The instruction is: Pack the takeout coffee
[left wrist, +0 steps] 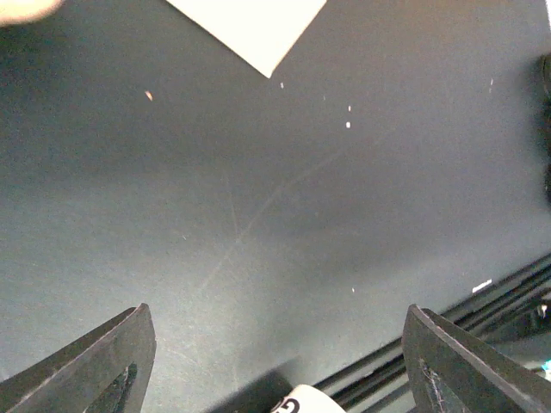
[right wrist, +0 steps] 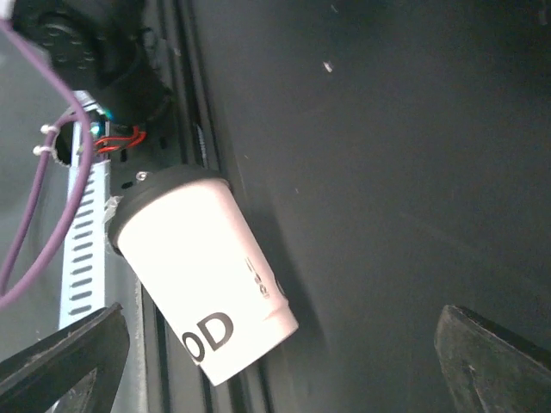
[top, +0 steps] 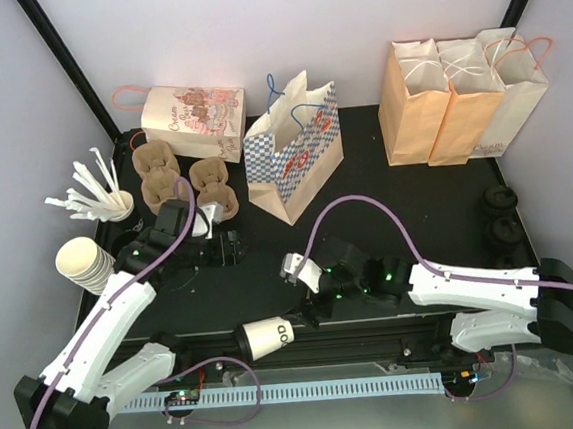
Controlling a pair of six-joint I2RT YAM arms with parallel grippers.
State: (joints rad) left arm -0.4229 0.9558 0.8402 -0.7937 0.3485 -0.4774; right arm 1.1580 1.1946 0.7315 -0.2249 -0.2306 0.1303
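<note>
One takeout coffee cup (top: 269, 336), white with black letters and a black lid, lies on its side on the rail at the table's front edge, lid pointing left. My right gripper (top: 303, 311) is open just to its right. In the right wrist view the cup (right wrist: 202, 284) lies between the spread fingers (right wrist: 82, 353), base towards the gripper (right wrist: 284, 357), untouched. My left gripper (top: 234, 247) is open and empty over bare black table. In its wrist view (left wrist: 277, 344) only the cup's edge (left wrist: 306, 400) shows at the bottom.
Brown pulp carriers (top: 178, 179) sit at the back left. A stack of plain white cups (top: 85, 264) and a cup of white stirrers (top: 115, 202) stand at the left edge. Behind are a printed white bag (top: 193, 117), a blue checked bag (top: 296, 153) and kraft bags (top: 457, 94). Black lids (top: 500, 216) lie at the right.
</note>
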